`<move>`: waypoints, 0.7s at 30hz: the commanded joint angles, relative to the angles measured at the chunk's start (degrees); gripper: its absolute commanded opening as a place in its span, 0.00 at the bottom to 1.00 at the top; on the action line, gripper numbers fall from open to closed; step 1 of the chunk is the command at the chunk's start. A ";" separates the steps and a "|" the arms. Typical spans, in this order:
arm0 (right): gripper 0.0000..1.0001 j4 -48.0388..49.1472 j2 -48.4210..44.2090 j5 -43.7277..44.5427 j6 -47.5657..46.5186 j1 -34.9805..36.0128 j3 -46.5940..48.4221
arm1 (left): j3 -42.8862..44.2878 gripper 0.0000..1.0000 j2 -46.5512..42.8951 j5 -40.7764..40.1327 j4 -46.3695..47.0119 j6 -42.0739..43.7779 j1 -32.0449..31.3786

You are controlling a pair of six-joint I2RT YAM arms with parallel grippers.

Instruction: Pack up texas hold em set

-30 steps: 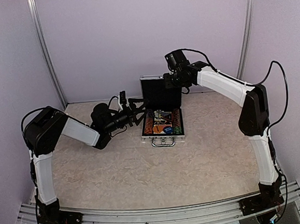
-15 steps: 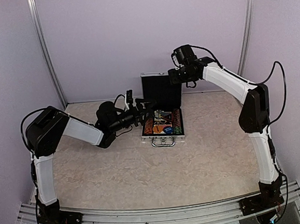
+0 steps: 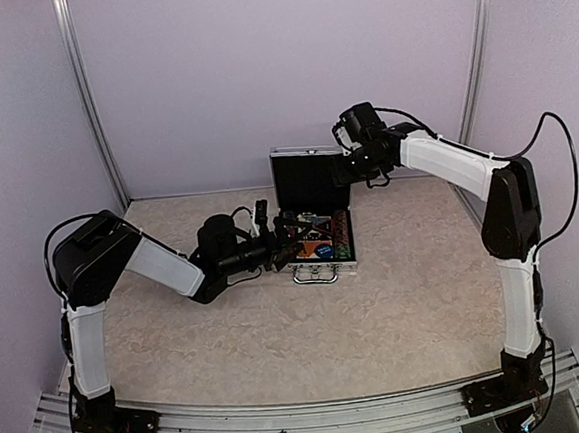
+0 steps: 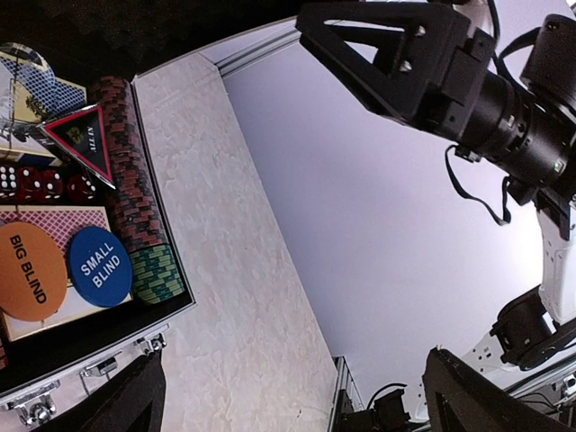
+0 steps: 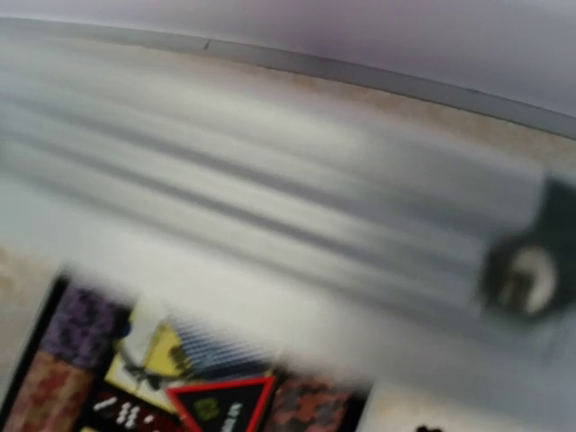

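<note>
Beige marbled table; open silver briefcase on it.

Beige marbled tabletop; lilac walls; metal corner posts; aluminium rail, near edge.

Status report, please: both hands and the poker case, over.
Left hand open, at left edge of case, may block closing. Right hand by upright lid, grip unclear. Case open; chips, discs inside.

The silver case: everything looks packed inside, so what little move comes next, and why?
Probably the right pincer should tip the upright lid down over the tray. The chips and discs already sit inside, and that pincer is at the lid's top edge.
</note>
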 commanded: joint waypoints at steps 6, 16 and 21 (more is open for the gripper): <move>0.60 1.54 -8.53 -0.31 1.63 4.73 -9.46 | 5.11 0.99 -1.11 -1.57 -3.69 2.75 2.44; 0.56 3.21 -16.46 -1.92 5.13 11.60 -24.00 | 0.53 0.99 -3.62 -1.72 -2.74 1.61 2.19; 0.50 8.54 -19.24 -6.53 13.11 14.16 -34.65 | -4.77 0.99 -5.93 -1.94 1.20 -0.10 0.58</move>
